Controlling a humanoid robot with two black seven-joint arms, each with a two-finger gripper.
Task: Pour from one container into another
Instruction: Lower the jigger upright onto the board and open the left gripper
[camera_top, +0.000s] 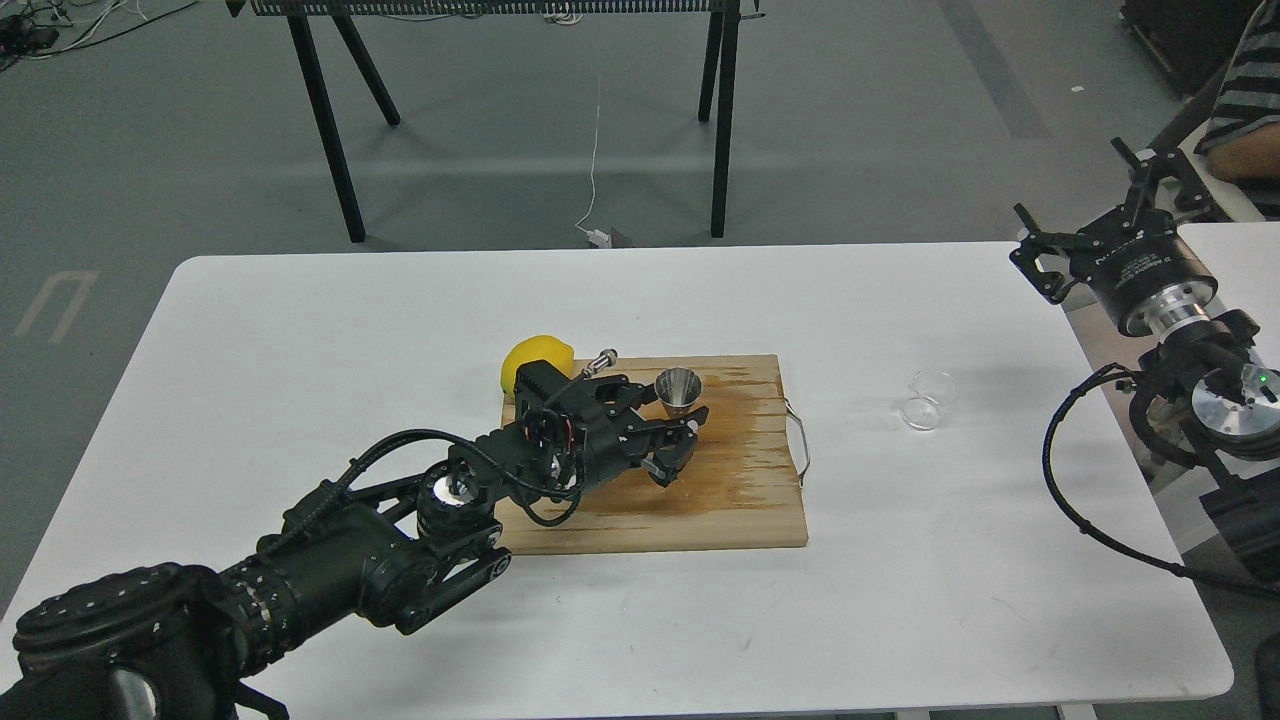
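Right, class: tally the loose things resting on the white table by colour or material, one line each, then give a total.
Yellow: 1, the lemon
Shiny steel: 1, the jigger
Clear glass: 1, the glass cup
Wood: 1, the cutting board
Total: 4

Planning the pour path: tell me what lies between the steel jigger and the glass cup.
In the head view, the jigger and glass cup are separated by bare cutting board, its wire handle, then bare white table.
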